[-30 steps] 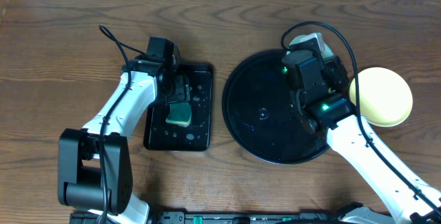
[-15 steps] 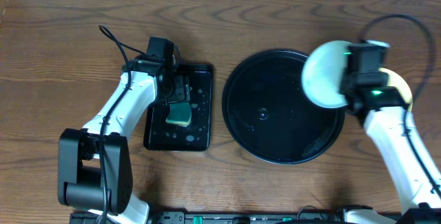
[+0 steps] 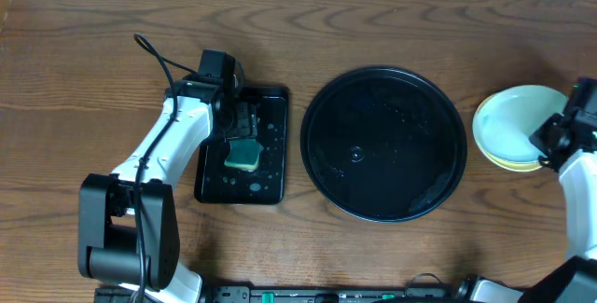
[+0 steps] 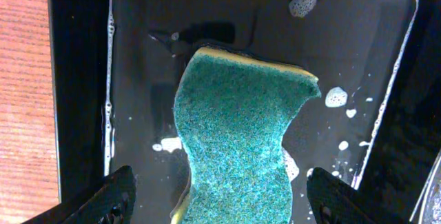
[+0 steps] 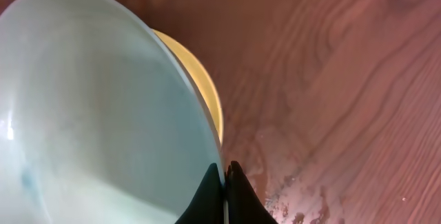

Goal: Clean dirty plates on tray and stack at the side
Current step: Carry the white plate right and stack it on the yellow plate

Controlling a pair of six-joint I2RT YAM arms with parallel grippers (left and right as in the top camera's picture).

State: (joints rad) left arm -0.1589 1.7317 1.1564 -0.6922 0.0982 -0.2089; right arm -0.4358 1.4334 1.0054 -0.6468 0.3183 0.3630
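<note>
2 plates (image 3: 511, 121), 1 round tray (image 3: 373, 107), 1 rect tray (image 3: 271, 117), 1 sponge (image 3: 244, 156).

White-shelled left arm (image 3: 168, 135), black at its joints and blocky base (image 3: 117, 238), carries a thin black cable (image 3: 149, 51) looping behind the jaws; the matching right arm (image 3: 583, 191) ends in tapered black fingers (image 5: 207, 200).

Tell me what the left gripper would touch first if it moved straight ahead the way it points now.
Probably the green sponge, lying straight ahead of the open left gripper in the wet rectangular tray. How far away it is, the pictures do not show.
</note>
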